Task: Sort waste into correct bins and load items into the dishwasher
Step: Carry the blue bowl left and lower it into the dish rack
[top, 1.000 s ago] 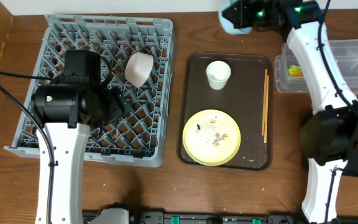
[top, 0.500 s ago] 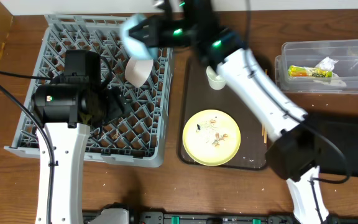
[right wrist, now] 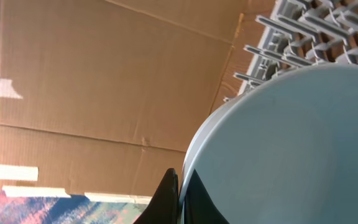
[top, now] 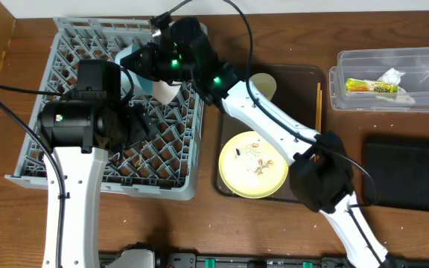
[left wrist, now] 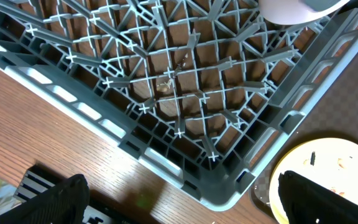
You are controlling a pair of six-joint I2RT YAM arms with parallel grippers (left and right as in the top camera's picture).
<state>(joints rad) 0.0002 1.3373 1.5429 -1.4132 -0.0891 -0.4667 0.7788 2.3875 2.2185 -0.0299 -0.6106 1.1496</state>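
Note:
My right gripper (top: 153, 63) is shut on the rim of the light blue bowl (top: 135, 73), holding it over the back of the grey dish rack (top: 73, 45). In the right wrist view its fingers (right wrist: 178, 190) pinch the bowl's edge (right wrist: 291, 143). A white bowl (top: 170, 91) lies in the rack, partly hidden by the arm. My left gripper (left wrist: 179, 205) is open and empty above the rack's near corner (left wrist: 229, 186). The yellow plate (top: 253, 165) with crumbs, the small white cup (top: 264, 86) and the chopsticks (top: 319, 100) lie on the brown tray.
The clear tub (top: 415, 59) at the back right holds the green-and-yellow wrapper (top: 369, 86) and the white tissue (top: 393, 74). The flat black bin (top: 408, 175) lies in front of it. The brown tray (top: 233, 74) sits between rack and bins.
My right arm has swung left from the back right, across the brown tray, to over the dish rack, carrying the light blue bowl. The left arm has not moved.

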